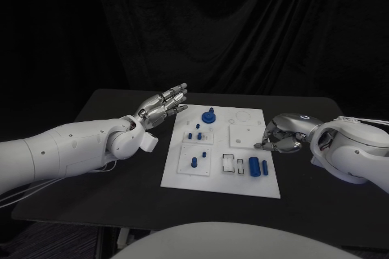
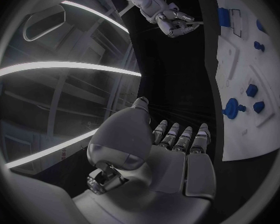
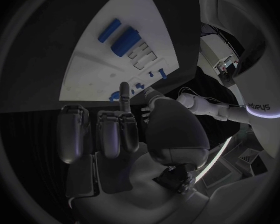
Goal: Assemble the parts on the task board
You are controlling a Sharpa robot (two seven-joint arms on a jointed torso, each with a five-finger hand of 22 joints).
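The white rectangular task board [image 1: 220, 183] lies at the centre of the black worktop [image 1: 97, 197]. Two blue cylindrical parts [image 1: 258, 166] lie near its near right corner; small blue pegs [image 1: 195, 160] stand left of them. The right hand [image 1: 280, 138] hovers at the board's right edge, fingers [image 3: 109, 132] mostly curled inward, holding nothing. A blue round knobbed part [image 1: 208, 117] stands near the far edge. The left hand [image 1: 164, 105] hovers at the far left corner, fingers [image 2: 180, 137] extended, empty.

Blue parts [image 1: 253, 165] sit on the white task board [image 1: 220, 180], on a black table [image 1: 97, 186].
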